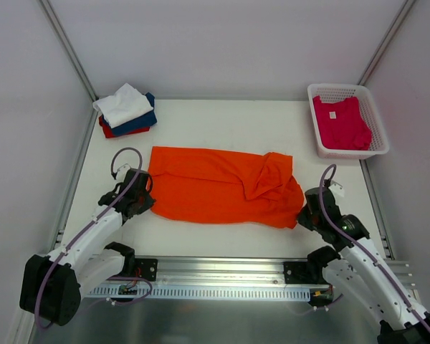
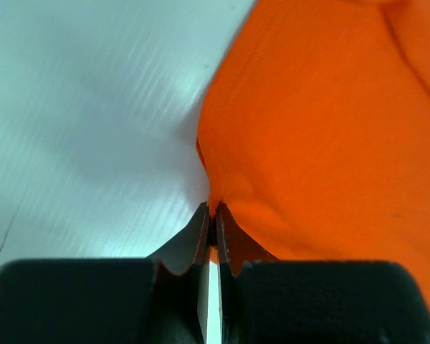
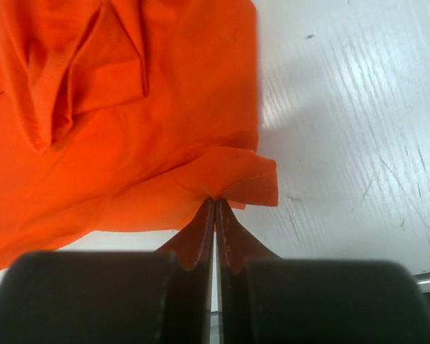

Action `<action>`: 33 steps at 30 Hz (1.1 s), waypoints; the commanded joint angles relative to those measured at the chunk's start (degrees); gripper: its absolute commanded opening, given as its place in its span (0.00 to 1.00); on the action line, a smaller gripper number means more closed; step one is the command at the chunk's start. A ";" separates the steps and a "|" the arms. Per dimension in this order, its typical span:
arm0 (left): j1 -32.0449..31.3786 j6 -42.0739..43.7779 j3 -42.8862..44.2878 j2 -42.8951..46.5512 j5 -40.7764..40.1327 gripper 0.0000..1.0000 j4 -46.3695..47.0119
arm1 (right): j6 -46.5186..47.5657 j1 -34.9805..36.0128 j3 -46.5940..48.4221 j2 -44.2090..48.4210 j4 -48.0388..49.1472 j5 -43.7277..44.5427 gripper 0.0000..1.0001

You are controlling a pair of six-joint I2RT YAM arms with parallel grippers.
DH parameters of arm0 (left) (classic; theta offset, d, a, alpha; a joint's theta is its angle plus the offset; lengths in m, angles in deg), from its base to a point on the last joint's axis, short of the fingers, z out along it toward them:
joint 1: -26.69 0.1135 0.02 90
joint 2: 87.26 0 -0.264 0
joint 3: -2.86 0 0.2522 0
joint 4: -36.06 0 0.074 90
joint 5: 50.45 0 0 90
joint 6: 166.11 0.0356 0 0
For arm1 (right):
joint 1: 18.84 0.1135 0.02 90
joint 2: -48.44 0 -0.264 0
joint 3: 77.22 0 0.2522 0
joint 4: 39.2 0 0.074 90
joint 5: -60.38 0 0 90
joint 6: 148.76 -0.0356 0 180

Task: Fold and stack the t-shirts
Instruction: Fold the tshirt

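— Three folded shirts (image 1: 127, 110) done?
— Seemingly; stacked at the far left corner of the desk (image 1: 236, 125). Left to fold: orange shirt (image 1: 215, 188) spread mid-desk, pink shirt (image 1: 340, 123) lying in the basket (image 1: 351, 152).
— Hands?
— Left hand (image 2: 213, 211) and right hand (image 3: 215, 199) pinched shut on opposite ends of the orange shirt.

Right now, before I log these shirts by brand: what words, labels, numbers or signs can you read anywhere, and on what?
No text can be read in any view.
The white neck label on the magenta t-shirt in the basket: too small to read.
The white tag on the right arm: too small to read.
The orange t-shirt: no print shows.
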 commanded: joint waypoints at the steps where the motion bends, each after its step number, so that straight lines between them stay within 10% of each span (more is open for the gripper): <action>1: -0.61 1.52 4.17 0.91 -0.31 0.00 0.03 | 2.79 0.33 4.40 -1.69 1.00 3.28 0.00; 33: 10.02 9.69 24.39 -16.57 1.36 0.00 8.20 | 20.72 -5.03 33.13 -33.50 16.91 7.68 0.00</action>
